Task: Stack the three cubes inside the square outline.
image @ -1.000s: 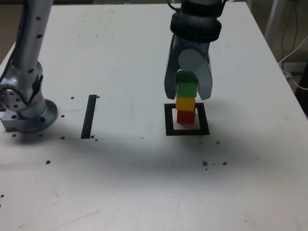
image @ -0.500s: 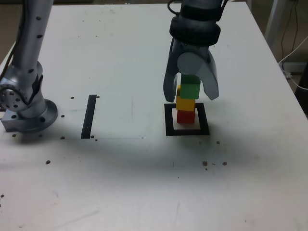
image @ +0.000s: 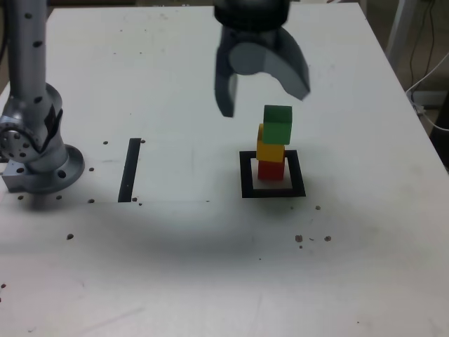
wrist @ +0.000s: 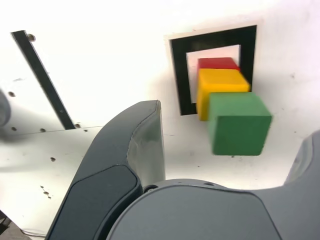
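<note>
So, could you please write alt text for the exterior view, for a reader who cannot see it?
A tower of three cubes, red cube at the bottom, yellow cube in the middle and green cube on top, stands inside the square outline on a white table. The open claw hangs above it, touching nothing. A straight black tape strip lies to the exterior view's left.

End effector (image: 263, 88) released green cube (image: 278, 124), rose clear, shifted toward exterior view's left.

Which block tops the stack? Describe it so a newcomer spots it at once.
On the white table, find the square outline of black tape, at the exterior view's right of the single black strip. A three-cube tower stands inside it. The green cube is on top, above yellow and red.
</note>
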`<move>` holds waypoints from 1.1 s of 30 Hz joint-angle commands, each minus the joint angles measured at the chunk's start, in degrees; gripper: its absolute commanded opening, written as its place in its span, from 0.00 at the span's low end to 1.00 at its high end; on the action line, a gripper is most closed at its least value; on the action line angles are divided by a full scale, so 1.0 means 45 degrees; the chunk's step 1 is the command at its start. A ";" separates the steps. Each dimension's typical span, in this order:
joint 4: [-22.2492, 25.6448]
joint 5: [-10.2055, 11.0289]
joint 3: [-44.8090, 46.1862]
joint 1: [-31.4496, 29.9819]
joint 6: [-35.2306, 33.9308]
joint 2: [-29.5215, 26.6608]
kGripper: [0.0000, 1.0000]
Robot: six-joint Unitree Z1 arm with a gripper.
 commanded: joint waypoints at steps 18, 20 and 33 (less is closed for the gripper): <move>-0.1921 -0.0306 0.7078 0.0020 -0.0851 -0.3791 1.00; -0.2269 -0.0393 0.7678 0.0020 -0.0851 -0.3998 1.00; -0.3890 -0.0597 1.0008 0.0020 -0.0851 -0.4383 1.00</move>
